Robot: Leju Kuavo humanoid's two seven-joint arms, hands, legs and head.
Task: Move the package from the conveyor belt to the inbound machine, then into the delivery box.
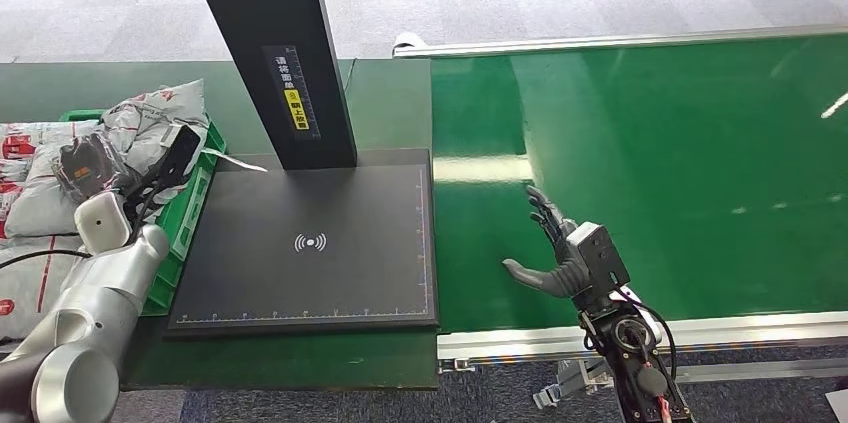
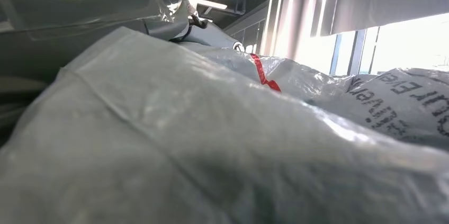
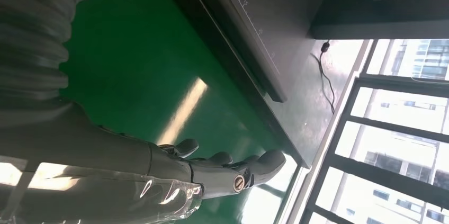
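Several grey packages (image 1: 150, 115) with red print lie heaped in the green delivery box (image 1: 196, 191) at the left. My left hand (image 1: 160, 171) reaches over the box's rim beside the topmost package. The left wrist view has grey package film (image 2: 222, 144) pressed close against the camera, hiding the fingers, so I cannot tell whether the hand holds it. The inbound machine's black plate (image 1: 310, 283) lies bare in the middle. My right hand (image 1: 555, 255) hovers open over the green conveyor belt (image 1: 660, 163), fingers (image 3: 227, 168) spread, holding nothing.
The machine's black column (image 1: 270, 43) rises from the back of the plate, between the box and the belt. The belt's metal rail (image 1: 720, 328) runs along its near edge. Grey carpet lies beyond the belt and table.
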